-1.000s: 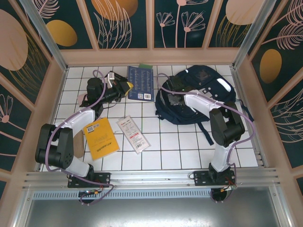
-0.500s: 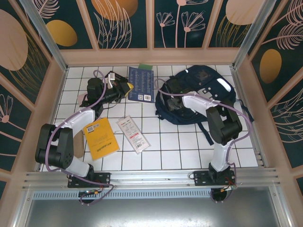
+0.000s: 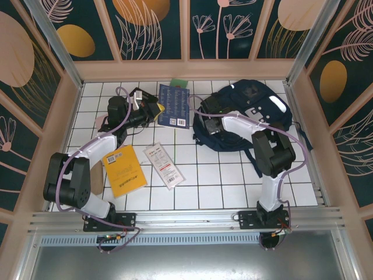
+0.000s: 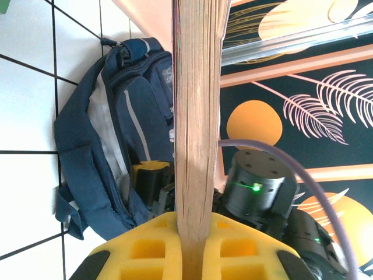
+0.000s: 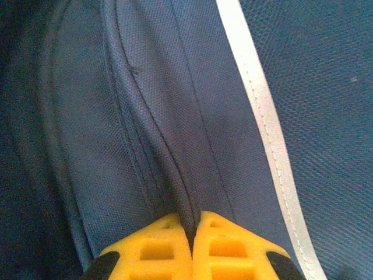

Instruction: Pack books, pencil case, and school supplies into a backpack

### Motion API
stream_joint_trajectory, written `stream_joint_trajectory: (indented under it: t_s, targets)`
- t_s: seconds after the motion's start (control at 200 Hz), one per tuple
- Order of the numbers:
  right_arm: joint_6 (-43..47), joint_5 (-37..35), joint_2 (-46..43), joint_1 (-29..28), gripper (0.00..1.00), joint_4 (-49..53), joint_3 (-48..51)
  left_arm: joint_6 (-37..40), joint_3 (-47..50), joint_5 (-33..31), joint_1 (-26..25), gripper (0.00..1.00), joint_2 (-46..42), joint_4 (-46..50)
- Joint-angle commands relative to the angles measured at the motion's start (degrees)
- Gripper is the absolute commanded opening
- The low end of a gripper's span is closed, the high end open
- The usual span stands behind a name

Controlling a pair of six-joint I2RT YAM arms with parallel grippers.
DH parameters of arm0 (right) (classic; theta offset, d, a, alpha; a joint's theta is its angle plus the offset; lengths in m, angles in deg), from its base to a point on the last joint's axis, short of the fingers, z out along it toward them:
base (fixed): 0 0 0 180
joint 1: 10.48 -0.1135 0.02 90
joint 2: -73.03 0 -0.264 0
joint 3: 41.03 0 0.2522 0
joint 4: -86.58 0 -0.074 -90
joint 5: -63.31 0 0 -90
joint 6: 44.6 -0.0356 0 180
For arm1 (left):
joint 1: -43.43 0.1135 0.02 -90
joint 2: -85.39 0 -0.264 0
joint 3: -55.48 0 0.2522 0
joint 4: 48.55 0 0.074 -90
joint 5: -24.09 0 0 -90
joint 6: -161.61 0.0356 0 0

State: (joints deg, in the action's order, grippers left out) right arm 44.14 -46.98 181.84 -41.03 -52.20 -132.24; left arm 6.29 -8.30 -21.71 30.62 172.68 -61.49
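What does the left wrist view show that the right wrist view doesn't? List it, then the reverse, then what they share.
Left wrist view, not the right wrist view: a book seen edge-on, clamped in the left gripper, white table tiles, the patterned wall, and the other arm at the backpack. Right wrist view, not the left: the right gripper shut on a fold of the fabric, beside a white stripe. Both: the navy backpack and a yellow gripper closed on something.
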Motion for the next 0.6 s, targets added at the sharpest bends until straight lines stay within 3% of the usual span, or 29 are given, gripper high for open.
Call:
stream_joint_trajectory:
  t_s: [0.0,0.33,0.595]
  targets:
    - [-2.3,-1.5,-6.7,0.3,0.00,3.5,-7.0,0.4,-0.8,-1.0,-0.1,0.00,0.7,-2.5]
    - [-6.6,7.1,-9.1,1.0,0.00,12.1,-25.0,-5.4,0.4,-6.2,-3.7,0.00,6.1,-9.8]
    - [-12.5,18.0,-9.8,4.0,0.00,13.0,-32.4,-9.8,-6.7,-13.3,-12.1,0.00,16.9,-13.4]
